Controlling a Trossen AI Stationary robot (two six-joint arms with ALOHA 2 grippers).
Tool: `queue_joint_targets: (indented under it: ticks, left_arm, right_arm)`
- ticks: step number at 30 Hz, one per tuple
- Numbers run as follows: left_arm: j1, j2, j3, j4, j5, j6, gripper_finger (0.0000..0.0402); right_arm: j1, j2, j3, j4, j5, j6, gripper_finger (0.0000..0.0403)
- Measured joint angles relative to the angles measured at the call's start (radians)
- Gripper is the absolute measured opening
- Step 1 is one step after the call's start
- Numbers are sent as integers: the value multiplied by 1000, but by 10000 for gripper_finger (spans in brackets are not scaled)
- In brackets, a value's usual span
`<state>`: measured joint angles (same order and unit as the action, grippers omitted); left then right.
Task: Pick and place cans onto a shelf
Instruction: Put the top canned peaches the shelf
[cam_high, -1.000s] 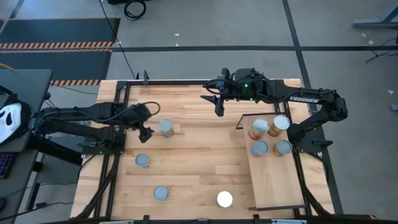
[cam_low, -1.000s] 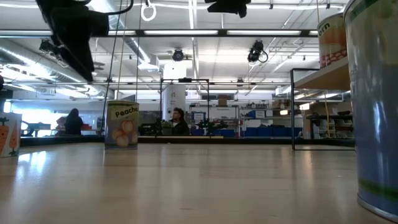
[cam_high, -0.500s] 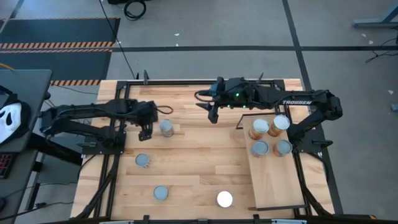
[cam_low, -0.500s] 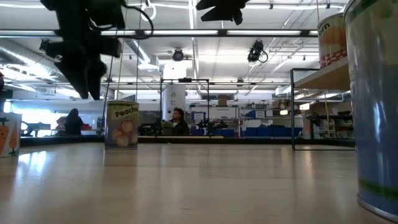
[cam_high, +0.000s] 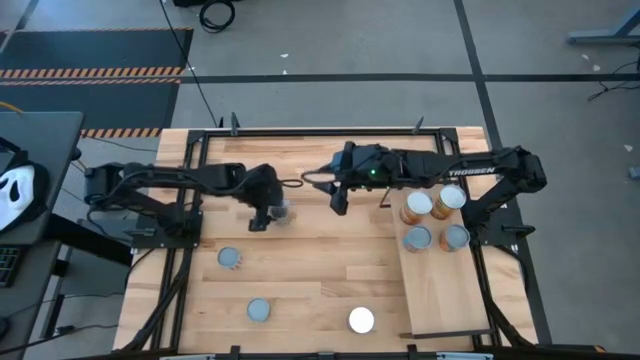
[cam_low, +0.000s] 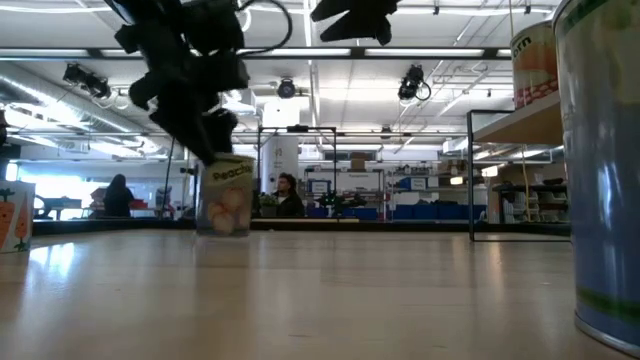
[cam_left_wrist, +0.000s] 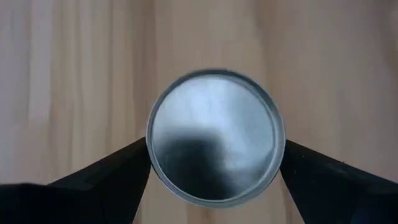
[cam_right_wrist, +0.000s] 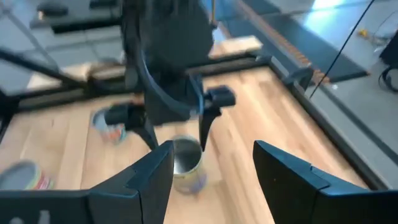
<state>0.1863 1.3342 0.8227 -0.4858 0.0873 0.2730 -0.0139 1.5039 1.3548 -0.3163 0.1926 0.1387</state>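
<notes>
We count four cans on the shelf (cam_high: 440, 290) at the right of the tabletop (cam_high: 320, 270), clustered at its far end: two with orange-brown sides (cam_high: 415, 207) (cam_high: 450, 198) and two grey ones (cam_high: 417, 239) (cam_high: 455, 237). Four remain off it. Three stand free near the left and near edge: a grey one (cam_high: 230, 259), another (cam_high: 258, 311) and a white one (cam_high: 361, 320). The fourth, a peach can (cam_left_wrist: 214, 137), sits between the fingers of our left end effector (cam_high: 265, 212), which straddles it with fingers spread and touching or nearly touching its sides; we cannot tell whether the grip is firm. Our right end effector (cam_high: 338, 195) hangs released just right of it. We judge the task half done.
</notes>
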Motion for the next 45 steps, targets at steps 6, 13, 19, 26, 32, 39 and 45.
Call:
queue_joint_targets:
  ticks: [6,13,19,26,32,39,45]
  left_arm:
    - [-54,-7,3,109,-2,-50,346]
    - [-84,-34,13,172,-30,-187,346]
    - [-116,37,11,220,-65,-243,346]
    - [-159,121,12,370,-134,-287,346]
    - [-178,175,13,474,-155,-308,346]
    - [-180,228,12,541,-170,-289,346]
    - [-180,247,11,535,-172,-286,346]
  right_arm:
    - [22,20,-1,-48,-4,-14,228]
    - [23,66,-1,-28,-57,-144,255]
    - [25,67,-1,-72,-74,-162,263]
    - [46,66,-45,-146,-160,-226,272]
    - [45,67,-130,-83,-185,-268,304]
    - [42,66,-197,-71,-186,-210,352]
    - [42,66,-242,-35,-186,-162,377]
